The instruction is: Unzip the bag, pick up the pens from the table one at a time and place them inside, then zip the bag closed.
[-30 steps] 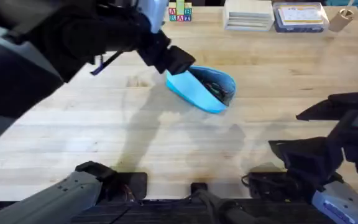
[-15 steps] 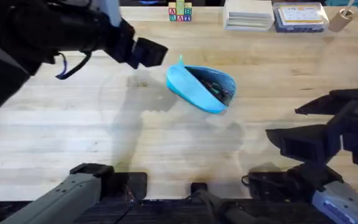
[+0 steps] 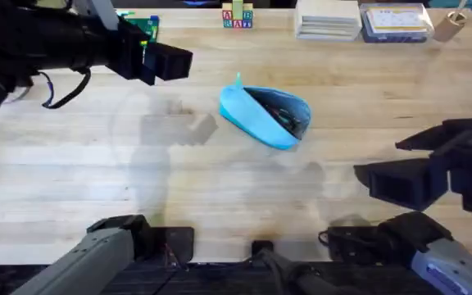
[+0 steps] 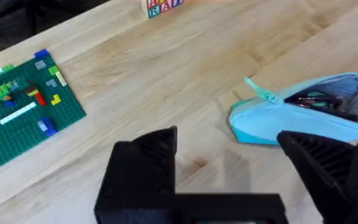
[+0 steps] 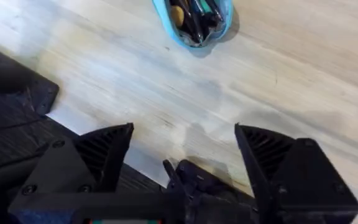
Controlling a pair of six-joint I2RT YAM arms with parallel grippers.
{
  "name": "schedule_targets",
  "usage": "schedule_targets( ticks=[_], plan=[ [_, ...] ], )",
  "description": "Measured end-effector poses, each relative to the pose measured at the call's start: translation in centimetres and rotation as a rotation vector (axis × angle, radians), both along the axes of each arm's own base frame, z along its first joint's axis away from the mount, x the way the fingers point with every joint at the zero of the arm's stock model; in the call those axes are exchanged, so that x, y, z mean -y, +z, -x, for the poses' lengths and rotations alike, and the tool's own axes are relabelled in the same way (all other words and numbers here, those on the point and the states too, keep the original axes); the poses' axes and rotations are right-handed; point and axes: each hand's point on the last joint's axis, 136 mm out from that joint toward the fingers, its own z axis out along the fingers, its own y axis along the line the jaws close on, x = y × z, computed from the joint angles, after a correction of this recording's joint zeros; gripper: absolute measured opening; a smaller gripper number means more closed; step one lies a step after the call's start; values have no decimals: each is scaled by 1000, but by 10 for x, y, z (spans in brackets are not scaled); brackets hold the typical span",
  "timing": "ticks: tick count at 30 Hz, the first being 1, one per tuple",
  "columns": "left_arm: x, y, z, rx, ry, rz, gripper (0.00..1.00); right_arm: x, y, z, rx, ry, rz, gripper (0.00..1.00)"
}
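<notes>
The light-blue bag (image 3: 260, 121) lies unzipped in the middle of the table (image 3: 220, 188), its zipper pull (image 4: 260, 93) sticking up at the left end. Dark pens (image 5: 192, 14) lie inside its open mouth, also visible in the overhead view as pens (image 3: 285, 116). My left gripper (image 3: 169, 62) hangs open and holds nothing, raised to the left of the bag and apart from it; the left wrist view shows the left gripper (image 4: 227, 155) with the bag (image 4: 303, 118) beyond it. My right gripper (image 3: 379, 161) is open with nothing in it, near the front right, the bag (image 5: 173, 28) well ahead of the right gripper (image 5: 185, 143).
A green brick baseplate (image 3: 142, 24) lies at the back left. Letter blocks (image 3: 238, 16), a white box (image 3: 328, 18), a clear box with blue contents (image 3: 396, 22) and a small cup with sticks in it line the far edge.
My left arm has swung left and away from the bag's left end, where it hovered a second ago. The bag stays open and in place. The right gripper has barely shifted.
</notes>
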Motion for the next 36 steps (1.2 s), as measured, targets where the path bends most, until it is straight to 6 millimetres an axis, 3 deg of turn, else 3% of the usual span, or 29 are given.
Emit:
schedule_targets(
  ticks=[8, 19, 22, 23, 26, 27, 36],
  plan=[
    [1, 0, 1, 2, -9, 1, 993, -2, 3, -8, -17, -83, -53, 997],
    [1, -1, 2, -6, -11, 0, 993, -10, -27, -34, -260, -136, 3, 998],
    [1, -2, 3, -11, -11, 0, 993, -13, -32, -46, -314, -140, 22, 998],
    [1, -2, 3, -11, -11, 0, 993, -17, -36, -60, -357, -141, 37, 998],
    [1, -2, 3, -11, -11, 0, 993, -22, -35, -76, -380, -142, 46, 998],
    [1, -2, 3, -11, -11, 0, 993, -26, -32, -91, -383, -141, 47, 998],
    [1, -2, 3, -11, -11, 0, 993, -46, -20, -129, -315, -81, 52, 998]
  ],
)
